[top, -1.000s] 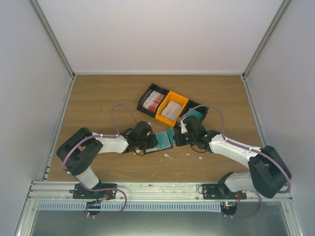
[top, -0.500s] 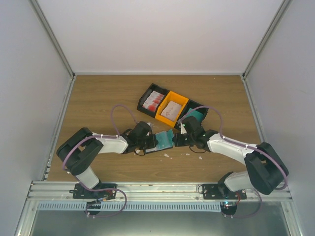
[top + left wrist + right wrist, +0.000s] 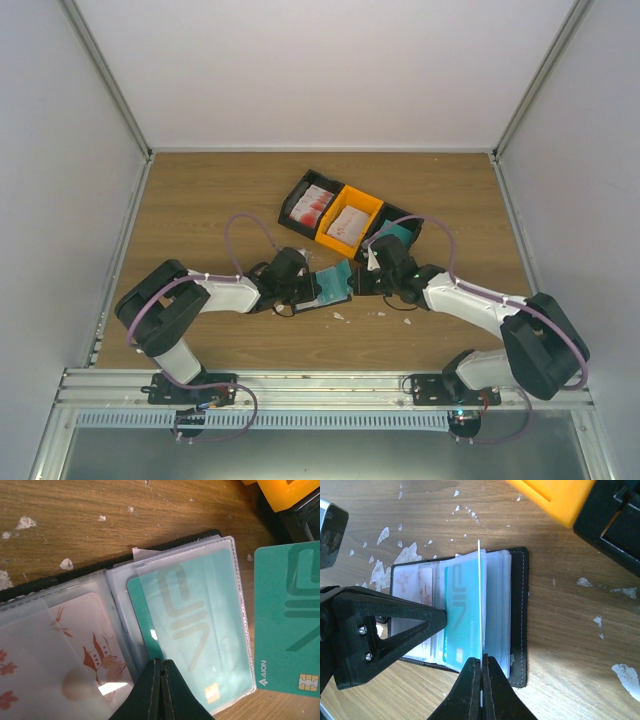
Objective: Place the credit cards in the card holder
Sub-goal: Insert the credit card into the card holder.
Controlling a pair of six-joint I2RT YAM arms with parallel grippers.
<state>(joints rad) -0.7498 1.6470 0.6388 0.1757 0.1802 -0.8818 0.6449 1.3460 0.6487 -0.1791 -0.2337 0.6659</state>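
Brown wood makes up the desk (image 3: pixel 200 200), with white walls round it. The card holder (image 3: pixel 326 288) lies open and flat near the middle. Left of the holder is the left hand (image 3: pixel 161 667). It is clenched tight with nothing in it, and its tip presses on a clear pocket of the holder. One pocket has a pink card (image 3: pixel 95 645) with red drawings in it. The next pocket has a teal card (image 3: pixel 190 630) in it. Right of the holder is the right hand (image 3: pixel 481 662). It is grasping a second teal one, the held card (image 3: pixel 287 620), and keeps it up on its edge over the holder's right page. I cannot tell if it touches the pockets. Small white scraps (image 3: pixel 338 316) lie close to the holder. Behind the holder three trays sit in a row. First is a black tray (image 3: pixel 292 205) with red and white cards (image 3: pixel 312 205). Next is an orange tray (image 3: pixel 372 212) with pale cards (image 3: pixel 347 223). Last is another black one, the end tray (image 3: pixel 412 222), with teal cards (image 3: pixel 398 232).
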